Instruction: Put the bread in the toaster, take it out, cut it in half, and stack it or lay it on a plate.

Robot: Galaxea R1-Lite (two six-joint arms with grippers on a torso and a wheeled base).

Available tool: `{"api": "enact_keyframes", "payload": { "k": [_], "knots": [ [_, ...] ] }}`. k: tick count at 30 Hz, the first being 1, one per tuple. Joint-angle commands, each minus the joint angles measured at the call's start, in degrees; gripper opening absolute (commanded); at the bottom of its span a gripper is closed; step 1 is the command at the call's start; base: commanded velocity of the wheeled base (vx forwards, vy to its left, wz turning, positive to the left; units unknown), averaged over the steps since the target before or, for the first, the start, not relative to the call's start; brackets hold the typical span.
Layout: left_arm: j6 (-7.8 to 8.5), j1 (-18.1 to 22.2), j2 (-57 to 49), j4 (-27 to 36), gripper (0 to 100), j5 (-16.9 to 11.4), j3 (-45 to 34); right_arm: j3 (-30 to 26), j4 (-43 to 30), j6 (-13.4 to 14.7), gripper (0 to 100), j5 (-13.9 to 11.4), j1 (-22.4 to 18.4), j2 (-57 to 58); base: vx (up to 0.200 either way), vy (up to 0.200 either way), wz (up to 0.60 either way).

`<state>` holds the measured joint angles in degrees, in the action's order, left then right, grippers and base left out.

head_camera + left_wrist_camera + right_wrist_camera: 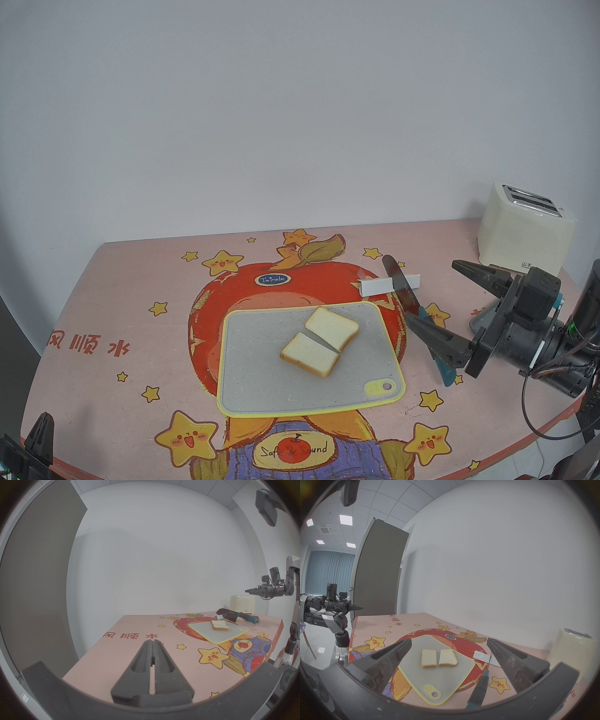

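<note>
- Bread halves point(320, 341), already cut, lie side by side on the cutting board point(250, 375).
- Right gripper point(432, 294) gapes wide and empty above the knife point(405, 294) beside the board; left gripper point(153, 642) is closed, well apart.
- Likely next: grasp one half for stacking.

The left hand point(153, 642), dark grey plastic, has its two fingers pressed together over the pink cartoon-printed counter point(131, 655). Farther off, two halves of white bread point(220, 625) lie side by side on a grey cutting board with a yellow rim point(204, 632). Beyond the board lie a black-bladed knife with a teal handle point(232, 614) and a cream toaster point(242, 604). The right hand point(251, 590) hangs above them.
</note>
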<state>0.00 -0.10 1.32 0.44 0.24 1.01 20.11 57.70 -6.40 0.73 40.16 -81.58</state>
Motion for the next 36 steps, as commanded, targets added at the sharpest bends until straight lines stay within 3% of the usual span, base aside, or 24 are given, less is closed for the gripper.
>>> {"api": "enact_keyframes", "payload": {
  "k": [1, 7, 11, 12, 15, 21, 26, 29, 36],
  "knots": [
    [0.00, 0.0, 0.1, 0.0, 0, 0.0, -0.9, 0.2, 0.4, 0.1, 100, 0.1, -0.3, -1.1, 0.000, 0.000, 0.00],
    [0.00, 0.0, 0.1, 0.0, 0, 0.0, -0.9, 1.8, -0.4, 0.2, 100, 0.2, 0.4, -1.7, 0.000, 0.000, 0.00],
    [0.00, 0.0, 0.1, 0.0, 0, 0.0, -0.9, 5.6, -0.8, 0.4, 100, 0.2, 0.4, -3.0, 0.000, 0.000, 0.00],
    [0.00, 0.0, 0.1, 0.0, 0, 0.0, -0.9, 10.0, -0.9, 1.2, 100, 0.2, 0.1, -5.2, 0.000, 0.000, 0.00],
    [0.00, 0.0, 0.1, 0.0, 0, 0.0, -0.9, 14.1, -2.1, 2.4, 100, 0.3, -0.1, -7.5, 0.000, 0.000, 0.00],
    [0.00, 0.0, 0.1, 0.0, 0, 0.0, -0.9, 19.4, -12.8, 2.2, 100, -0.4, 1.1, -7.6, 0.000, 0.000, 0.00],
    [0.00, 0.0, 0.1, 0.0, 0, 0.0, -0.9, 22.8, -17.6, 2.3, 100, -0.2, 0.5, -8.2, 0.000, 0.000, 0.00],
    [0.00, 0.0, 0.1, 0.0, 0, 0.0, -0.9, 23.9, -20.9, 2.3, 100, 0.8, 0.4, -8.2, 0.000, 0.000, 0.00],
    [0.00, 0.0, 0.1, 0.0, 0, 0.0, -0.9, 19.3, -21.2, 0.5, 100, 2.1, 1.8, -8.1, 0.000, 0.000, 0.00]
  ]
}}
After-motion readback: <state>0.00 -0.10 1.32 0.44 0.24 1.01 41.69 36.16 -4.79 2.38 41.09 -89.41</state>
